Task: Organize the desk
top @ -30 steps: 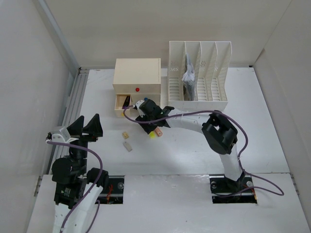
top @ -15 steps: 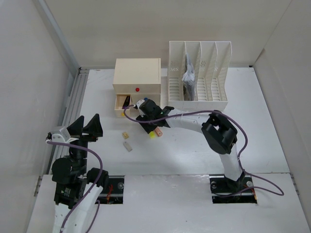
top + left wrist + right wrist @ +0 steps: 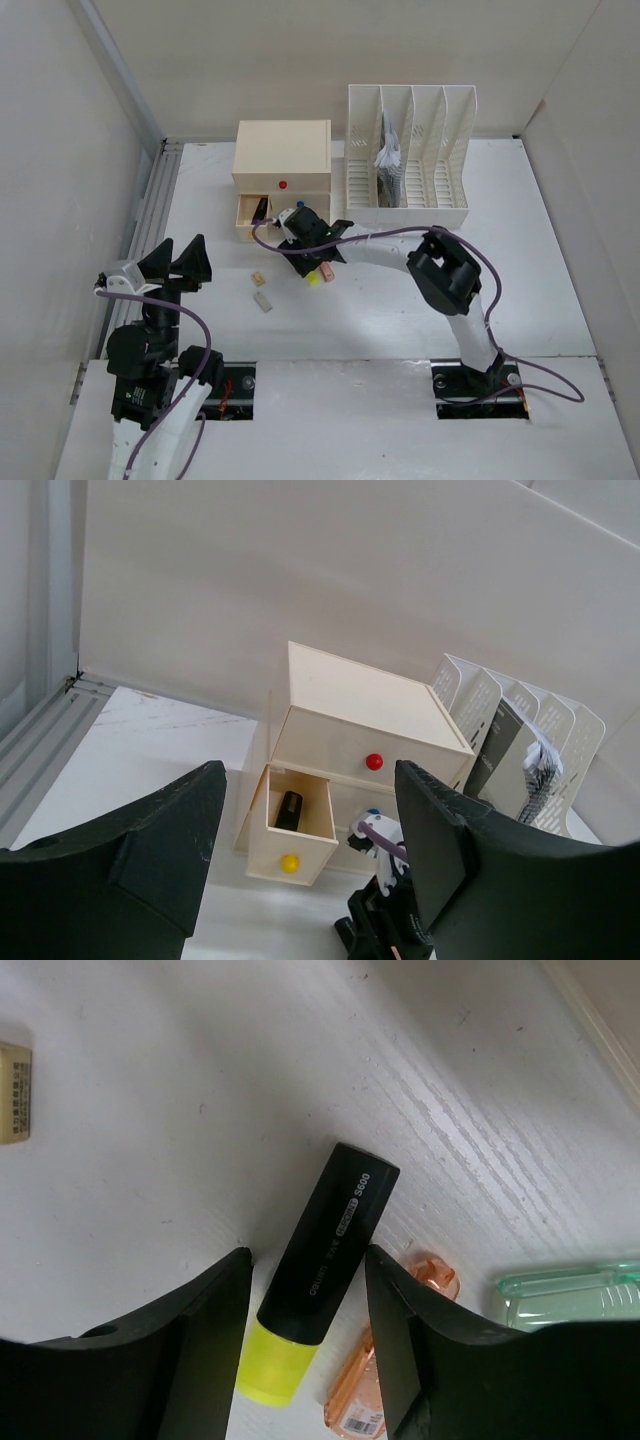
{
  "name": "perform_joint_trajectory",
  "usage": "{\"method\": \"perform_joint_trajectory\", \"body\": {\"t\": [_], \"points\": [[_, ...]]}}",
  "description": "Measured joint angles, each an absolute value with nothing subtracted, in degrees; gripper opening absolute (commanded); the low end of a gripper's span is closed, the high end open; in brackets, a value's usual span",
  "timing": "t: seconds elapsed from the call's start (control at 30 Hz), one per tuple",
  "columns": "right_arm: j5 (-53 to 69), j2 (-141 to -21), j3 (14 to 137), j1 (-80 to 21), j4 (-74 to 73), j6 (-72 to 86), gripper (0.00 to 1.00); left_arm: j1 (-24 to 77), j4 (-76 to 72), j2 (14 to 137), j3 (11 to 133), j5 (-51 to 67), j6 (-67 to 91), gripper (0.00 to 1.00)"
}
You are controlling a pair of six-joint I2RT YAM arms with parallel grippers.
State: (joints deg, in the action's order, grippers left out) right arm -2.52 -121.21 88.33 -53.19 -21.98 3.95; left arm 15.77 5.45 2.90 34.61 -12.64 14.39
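Right wrist view shows you the step in hand, as I judge it: picking up the highlighter [image 3: 330,1225], black with a yellow cap, which lies flat on the white surface [image 3: 150,1160]. The right gripper [image 3: 307,1253] is about half open and low, with one finger on each side of the black body. One finger looks to touch it, and on the other side a thin dark gap shows, so I judge that nothing is gripped yet.

Close slowly and evenly, so that the body does not roll or turn. Mind the orange piece [image 3: 385,1400] that lies just beside the yellow cap; the finger on that side must not catch it. Lift straight up only when both fingers press.

In the top view the surface lies between pale walls, with a metal rail [image 3: 150,220] along its left edge. The open drawer [image 3: 248,215] of the cream box [image 3: 282,150] is near, a likely place for the highlighter. The left gripper [image 3: 310,780] is wide open, holds nothing, and hangs well apart at the left.
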Motion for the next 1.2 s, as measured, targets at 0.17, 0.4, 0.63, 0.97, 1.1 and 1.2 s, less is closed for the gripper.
{"method": "perform_joint_trajectory", "body": {"t": [0.17, 0.4, 0.63, 0.97, 1.1, 1.2], "points": [[-1.76, -122.43, 90.02, -53.10, -22.00, 3.95, 0.33, 15.77, 5.45, 2.90, 34.61, -12.64, 14.41, 0.65], [0.32, -122.45, 90.04, -52.84, -22.00, 3.53, 0.07, 15.77, 5.45, 2.90, 34.61, -12.67, 14.41, 0.65], [4.08, -119.90, 89.73, -52.82, -25.26, -2.20, 0.00, 15.77, 5.43, 2.90, 34.61, -12.69, 14.41, 0.65], [19.84, -111.85, 103.98, -52.80, -34.06, -18.17, 0.00, 15.77, 5.45, 2.90, 34.61, -12.67, 14.39, 0.65], [23.68, -111.13, 112.07, -52.56, -34.70, -21.19, 0.00, 15.77, 5.45, 2.94, 34.61, -12.67, 14.39, 0.65], [26.72, -111.13, 115.63, -52.18, -32.23, -22.37, 0.00, 15.77, 5.43, 2.94, 34.61, -12.67, 14.39, 0.65]]}}
